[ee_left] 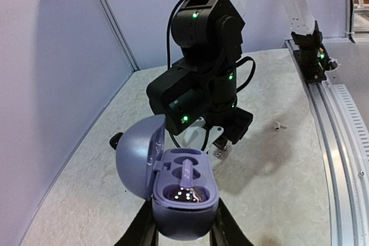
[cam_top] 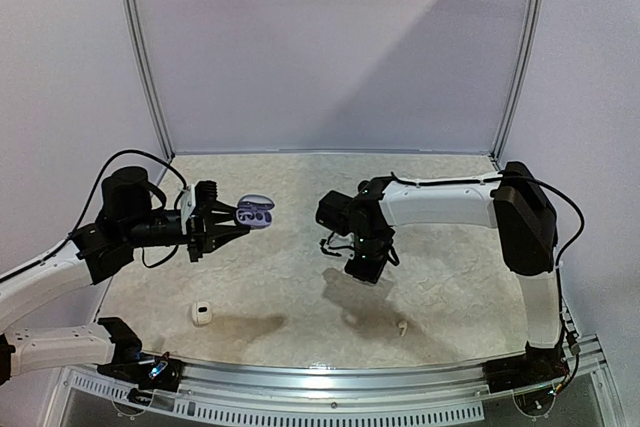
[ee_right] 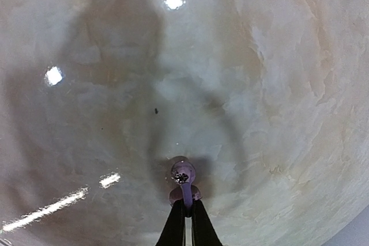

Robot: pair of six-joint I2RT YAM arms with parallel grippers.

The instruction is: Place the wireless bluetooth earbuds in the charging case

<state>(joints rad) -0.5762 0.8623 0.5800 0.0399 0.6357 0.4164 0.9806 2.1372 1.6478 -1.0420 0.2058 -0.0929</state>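
Open lilac charging case (ee_left: 184,194), clenched in the left gripper (cam_top: 240,219), fills the bottom of the left wrist view, its wells seen also from overhead. Right wrist view alone shows the right gripper (ee_right: 185,210) pinching a lilac earbud (ee_right: 183,176) over the table (ee_right: 277,56); overhead, a white earbud (cam_top: 402,327) lies lower right.
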